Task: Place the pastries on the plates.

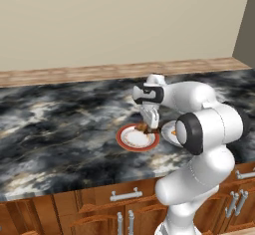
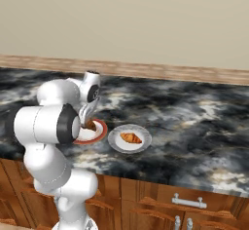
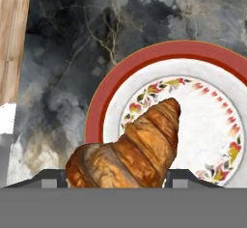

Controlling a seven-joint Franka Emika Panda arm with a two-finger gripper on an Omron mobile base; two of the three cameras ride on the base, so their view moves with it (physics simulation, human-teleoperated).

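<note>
The dark croissant (image 3: 130,147) is apparently grasped by the end effector (image 1: 145,127) above the red-rimmed plate (image 3: 144,63); it should be lowered centrally, then released gently.

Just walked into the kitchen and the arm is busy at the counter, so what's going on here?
The robot arm is holding the dark brown croissant in its pincer, right over the red-rimmed plate on the marble counter. It has not let go yet. Beside it, the golden pastry already lies on the plain pale plate.
</note>
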